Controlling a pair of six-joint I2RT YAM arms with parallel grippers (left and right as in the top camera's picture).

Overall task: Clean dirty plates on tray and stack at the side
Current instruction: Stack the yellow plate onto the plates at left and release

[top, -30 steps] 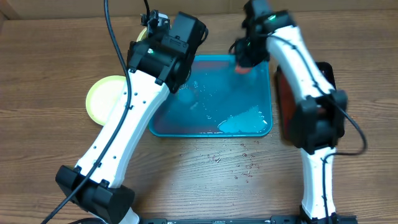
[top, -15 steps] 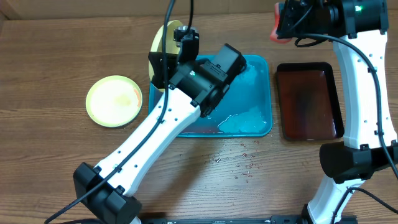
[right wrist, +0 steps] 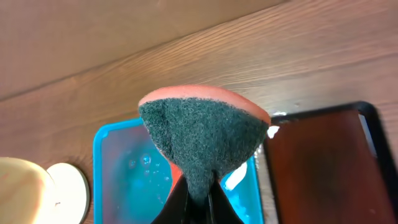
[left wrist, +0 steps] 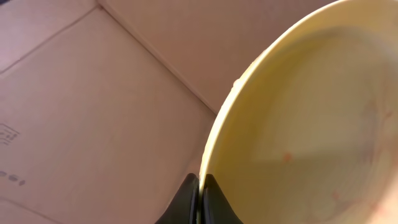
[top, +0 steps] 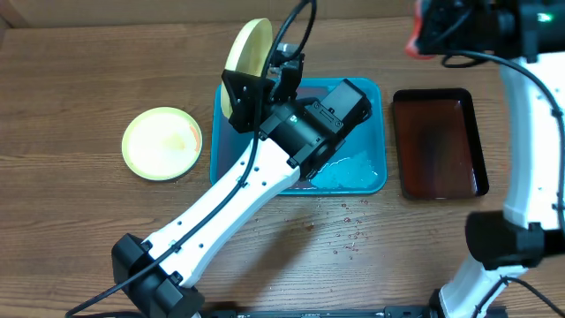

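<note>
My left gripper [top: 263, 78] is shut on the rim of a yellow-green plate [top: 245, 49] and holds it on edge above the far left corner of the turquoise tray [top: 378, 115]. In the left wrist view the jaws [left wrist: 200, 185] pinch that plate's rim [left wrist: 311, 124], which has faint red specks. A second yellow-green plate [top: 161, 143] lies flat on the table left of the tray. A pale blue-white puddle of water lies in the tray's near right corner, partly under my left arm. My right gripper [right wrist: 199, 186] is shut on a sponge [right wrist: 205, 134], high beyond the tray's far right corner [top: 422, 37].
A dark red-black tray [top: 439, 143] lies right of the turquoise tray and shows in the right wrist view [right wrist: 323, 162]. Water drops [top: 349, 231] dot the table in front of the tray. My left arm [top: 238, 194] crosses the tray's left half.
My left arm has raised and swung the plate up on edge. My right arm has lifted the sponge off the tray and moved it up and to the right.
</note>
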